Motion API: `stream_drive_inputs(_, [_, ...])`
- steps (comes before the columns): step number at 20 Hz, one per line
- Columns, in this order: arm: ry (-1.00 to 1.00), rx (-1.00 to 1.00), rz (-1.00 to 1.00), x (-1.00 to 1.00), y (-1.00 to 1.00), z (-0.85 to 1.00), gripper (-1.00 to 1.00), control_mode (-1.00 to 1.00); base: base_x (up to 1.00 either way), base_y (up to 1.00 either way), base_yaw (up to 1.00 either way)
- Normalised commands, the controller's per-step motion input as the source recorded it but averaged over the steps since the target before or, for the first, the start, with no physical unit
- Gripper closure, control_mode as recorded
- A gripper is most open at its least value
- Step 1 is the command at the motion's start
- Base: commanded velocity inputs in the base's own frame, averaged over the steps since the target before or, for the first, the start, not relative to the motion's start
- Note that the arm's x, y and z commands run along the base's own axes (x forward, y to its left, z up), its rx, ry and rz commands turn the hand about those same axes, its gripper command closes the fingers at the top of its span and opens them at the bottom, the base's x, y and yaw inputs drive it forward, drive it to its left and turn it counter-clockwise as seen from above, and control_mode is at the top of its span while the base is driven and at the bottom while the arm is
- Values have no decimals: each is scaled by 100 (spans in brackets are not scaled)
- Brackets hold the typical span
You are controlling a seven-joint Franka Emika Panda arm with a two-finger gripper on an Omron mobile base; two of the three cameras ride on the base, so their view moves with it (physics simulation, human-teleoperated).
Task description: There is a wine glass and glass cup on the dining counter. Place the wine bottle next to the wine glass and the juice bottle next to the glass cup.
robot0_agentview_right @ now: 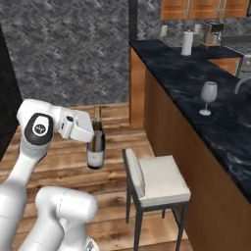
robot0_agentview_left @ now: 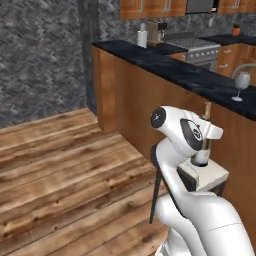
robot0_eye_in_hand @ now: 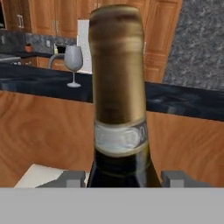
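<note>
The tall dark glass wine bottle [robot0_agentview_right: 96, 145], with its slim gold-foil neck and pale label, hangs upright in the air above the wooden plank floor [robot0_agentview_left: 60, 165], clear of any surface, with the pincer [robot0_agentview_right: 92, 131] closed around its upper body just below the shoulder. In the hand view the gold-foil neck of the bottle [robot0_eye_in_hand: 117, 83] rises straight up the middle, and the two grey fingertips [robot0_eye_in_hand: 70, 178] press against the dark glass on either side. From the left base view the bottle's neck [robot0_agentview_left: 205, 111] pokes up behind the white arm, and only the middle of it is hidden by the arm's wrist. The bottle sits on the near side of the long bar-height worktop with the black marbled top and plain wooden front [robot0_agentview_right: 196, 93], at a level below its surface and well apart from it. On that worktop stands the clear stemmed wine glass with a rounded bowl and round foot [robot0_agentview_right: 207, 98], upright, also seen in the left base view [robot0_agentview_left: 241, 85] and in the hand view [robot0_eye_in_hand: 73, 65] to the left of the bottle's neck. Between the bottle and the worktop front stands a stool with a white padded seat and dark metal legs [robot0_agentview_right: 157, 184]. At the far end of the worktop a white roll of paper towel [robot0_agentview_right: 187, 42] stands upright.
</note>
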Motion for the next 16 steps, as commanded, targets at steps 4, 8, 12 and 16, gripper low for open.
stream_drive_inputs(4, [0, 0, 0, 0, 0, 0, 100, 100, 48, 32, -60])
stream_drive_inputs(8, [0, 0, 0, 0, 0, 0, 100, 100, 47, 35, -62])
stream_drive_inputs(12, [0, 0, 0, 0, 0, 0, 100, 100, 48, 36, -59])
stream_drive_inputs(16, [0, 0, 0, 0, 0, 0, 100, 100, 47, 36, -49])
